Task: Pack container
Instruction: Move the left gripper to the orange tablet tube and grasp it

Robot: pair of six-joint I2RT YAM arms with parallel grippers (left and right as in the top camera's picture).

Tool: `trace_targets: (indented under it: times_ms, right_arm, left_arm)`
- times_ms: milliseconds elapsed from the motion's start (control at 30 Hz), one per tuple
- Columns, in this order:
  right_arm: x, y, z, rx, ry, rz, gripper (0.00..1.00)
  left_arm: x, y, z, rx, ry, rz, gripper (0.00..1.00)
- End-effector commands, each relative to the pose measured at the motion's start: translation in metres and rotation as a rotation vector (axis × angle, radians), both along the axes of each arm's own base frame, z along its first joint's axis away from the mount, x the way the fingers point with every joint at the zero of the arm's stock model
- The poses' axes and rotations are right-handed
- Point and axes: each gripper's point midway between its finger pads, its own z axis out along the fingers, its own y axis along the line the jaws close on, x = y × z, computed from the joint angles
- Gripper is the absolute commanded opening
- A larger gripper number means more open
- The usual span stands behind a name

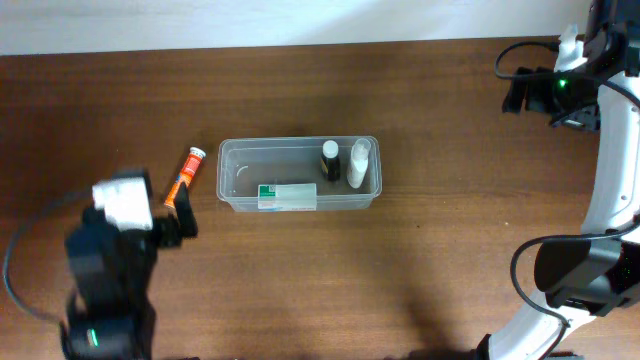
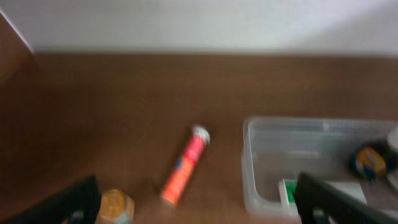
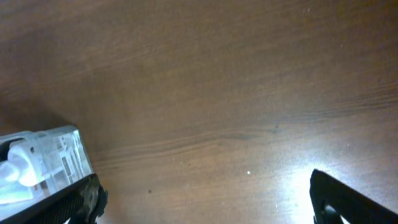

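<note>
The clear plastic container [image 1: 228, 176] sits mid-table. It holds a white-and-green carton [image 1: 288, 196], a dark bottle [image 1: 330, 160] and a white bottle [image 1: 358, 163]. An orange tube [image 1: 184, 176] lies on the table just left of it. In the blurred left wrist view, the tube [image 2: 185, 165] lies between my fingers' line and the container [image 2: 261, 155]. A small yellow-topped item [image 2: 115, 206] sits by the left finger. My left gripper [image 2: 199, 210] [image 1: 180, 220] is open and empty, high above the table near the tube. My right gripper [image 3: 208, 208] is open and empty over bare table at the far right back [image 1: 520, 95].
The table is dark brown wood with a pale wall along its back edge [image 1: 300, 20]. A clear plastic part [image 3: 43, 162] shows at the left of the right wrist view. Cables loop near both arm bases.
</note>
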Motion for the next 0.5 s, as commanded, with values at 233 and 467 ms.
trace_targets:
  times_ms: [233, 467]
  right_arm:
    - [0.000, -0.003, 0.007, -0.013, -0.019, -0.011, 0.98]
    - [0.000, -0.003, 0.007, -0.013, -0.019, -0.011, 0.98]
  left_arm:
    - [0.081, 0.001, -0.063, -0.142, 0.488, -0.060, 0.99]
    - [0.103, 0.006, -0.123, -0.087, 0.604, -0.117, 0.99]
